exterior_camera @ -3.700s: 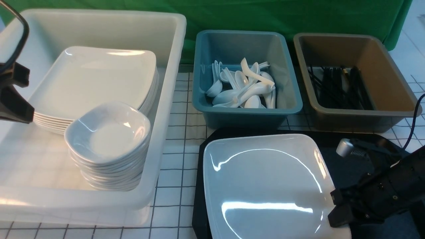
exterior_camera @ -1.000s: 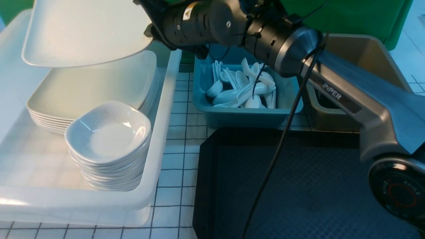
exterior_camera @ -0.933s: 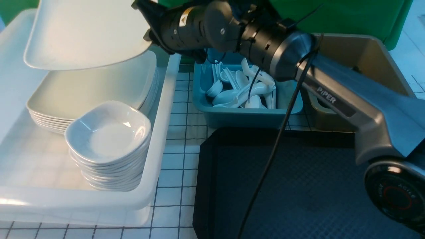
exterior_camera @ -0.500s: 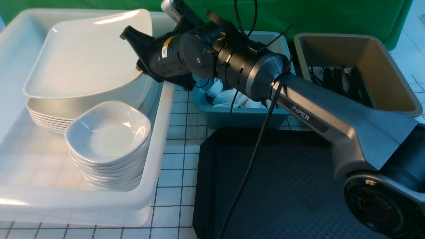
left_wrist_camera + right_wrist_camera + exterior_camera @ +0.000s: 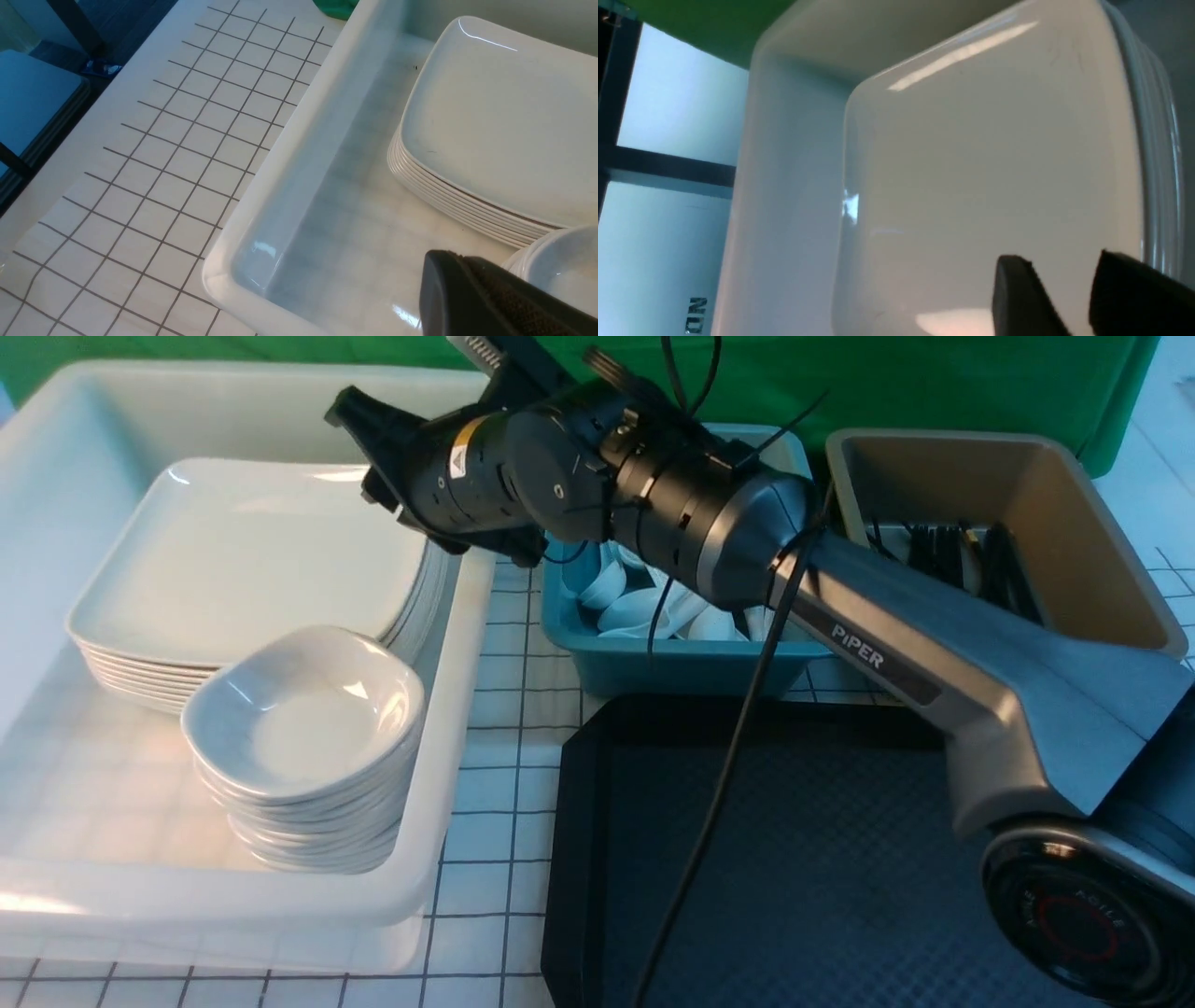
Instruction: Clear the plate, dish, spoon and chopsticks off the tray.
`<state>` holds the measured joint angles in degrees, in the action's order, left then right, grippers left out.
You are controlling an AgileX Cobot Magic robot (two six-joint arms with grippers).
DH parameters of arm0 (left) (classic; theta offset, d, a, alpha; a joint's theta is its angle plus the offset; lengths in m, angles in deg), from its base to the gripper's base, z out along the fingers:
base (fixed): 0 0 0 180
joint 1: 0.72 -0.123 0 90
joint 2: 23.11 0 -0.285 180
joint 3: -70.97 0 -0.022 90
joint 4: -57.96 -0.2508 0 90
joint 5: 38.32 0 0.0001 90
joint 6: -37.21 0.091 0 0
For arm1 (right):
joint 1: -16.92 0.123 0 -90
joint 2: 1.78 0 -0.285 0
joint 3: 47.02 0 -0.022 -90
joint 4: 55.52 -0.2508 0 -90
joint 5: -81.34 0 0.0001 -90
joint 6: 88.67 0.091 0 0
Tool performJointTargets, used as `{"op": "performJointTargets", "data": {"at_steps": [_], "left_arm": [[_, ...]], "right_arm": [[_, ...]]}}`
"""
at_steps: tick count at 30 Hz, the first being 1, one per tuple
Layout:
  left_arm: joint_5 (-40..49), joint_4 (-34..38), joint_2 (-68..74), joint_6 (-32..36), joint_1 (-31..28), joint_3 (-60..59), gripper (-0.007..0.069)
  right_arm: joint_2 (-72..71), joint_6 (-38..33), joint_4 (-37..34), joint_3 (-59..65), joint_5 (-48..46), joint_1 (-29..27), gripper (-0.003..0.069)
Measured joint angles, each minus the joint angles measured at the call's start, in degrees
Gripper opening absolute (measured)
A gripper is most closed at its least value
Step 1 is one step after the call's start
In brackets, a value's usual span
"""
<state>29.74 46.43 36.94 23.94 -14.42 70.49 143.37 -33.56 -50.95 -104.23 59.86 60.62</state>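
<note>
The plate [image 5: 245,560] now lies flat on the stack, no longer tilted; the right gripper [image 5: 1057,291] is released above it, and the tray [image 5: 840,868] looks cleared.

**Tray bare, arm blocks bins**

Tray [image 5: 840,877] surface open for access. Right arm [image 5: 840,625] spans above spoon bin [image 5: 597,658], blocking it. White tub [image 5: 457,728] crowded: plate stack [image 5: 243,569], dish stack [image 5: 303,728]; its left lane [image 5: 336,196] is free.
</note>
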Motion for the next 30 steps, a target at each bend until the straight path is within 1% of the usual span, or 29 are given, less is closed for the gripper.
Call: {"op": "performJointTargets", "data": {"at_steps": [1, 5, 7, 8, 9, 10, 12, 13, 15, 16, 17, 18, 20, 21, 22, 25, 30], "left_arm": [[0.0, 0.0, 0.0, 0.0, 0.0, 0.0, 0.002], [0.0, 0.0, 0.0, 0.2, 0.0, 0.0, 0.002], [0.0, 0.1, 0.0, 0.5, 0.0, 0.0, 0.002], [0.1, 0.1, 0.0, 0.9, 0.0, 0.0, 0.002], [0.1, 0.2, 0.0, 1.0, 0.0, 0.0, 0.002], [0.4, 0.8, 0.0, 1.3, 0.0, 0.0, 0.002], [0.6, 1.8, 0.0, 1.3, 0.0, 0.0, 0.002], [0.7, 2.6, 0.0, 1.5, 0.0, 0.0, 0.002], [0.6, 4.1, 0.0, 2.4, 0.0, 0.0, 0.002], [0.4, 5.0, 0.0, 2.7, 0.0, 0.0, 0.002], [0.1, 5.9, 0.0, 2.7, 0.0, 0.0, 0.002], [-0.2, 6.7, 0.0, 2.9, 0.0, 0.0, 0.002], [-0.5, 8.6, 0.0, 3.7, 0.0, 0.0, 0.0021], [-0.5, 8.6, 0.0, 3.8, 0.0, 0.0, 0.0021], [-0.5, 9.4, 0.0, 4.3, 0.0, 0.0, 0.0021], [-0.6, 10.3, 0.0, 5.1, 0.0, 0.0, 0.0021], [-0.6, 10.9, 0.0, 5.8, 0.0, 0.0, 0.0021]], "right_arm": [[-0.3, -0.7, 0.0, 0.0, 0.0, 0.0, 0.0289], [-4.4, -8.0, 0.0, -0.1, -0.7, 0.0, 0.0289], [-6.8, -13.3, 0.0, -0.2, -3.4, 0.0, 0.0289], [-8.5, -17.6, 0.0, -0.3, -6.1, 0.0, 0.0287], [-8.9, -18.7, 0.0, -0.3, -6.7, 0.0, 0.0286], [-12.7, -29.0, 0.0, -0.3, -13.9, 0.0, 0.0263], [-16.8, -38.9, 0.0, -0.4, -22.3, 0.0, 0.0218], [-19.5, -44.5, 0.0, -0.5, -28.2, 0.0, 0.0182], [-24.7, -51.9, 0.2, -0.6, -38.5, 0.0, 0.0114], [-28.9, -55.1, 0.4, -0.1, -43.2, 0.0, 0.0063], [-32.1, -56.7, 0.6, 0.7, -43.5, 0.0, 0.0036], [-35.3, -57.8, 1.2, 1.7, -43.5, 0.0, 0.003], [-41.5, -58.9, 1.8, 4.3, -43.5, 0.0, 0.003], [-41.5, -58.9, 1.8, 4.6, -43.5, 0.0, 0.003], [-46.0, -59.0, 2.5, 7.1, -43.5, 0.0, 0.003], [-56.0, -59.2, 3.4, 15.9, -43.5, 0.0, 0.003], [-72.7, -59.3, 4.1, 34.4, -43.0, 0.0, 0.003]]}}
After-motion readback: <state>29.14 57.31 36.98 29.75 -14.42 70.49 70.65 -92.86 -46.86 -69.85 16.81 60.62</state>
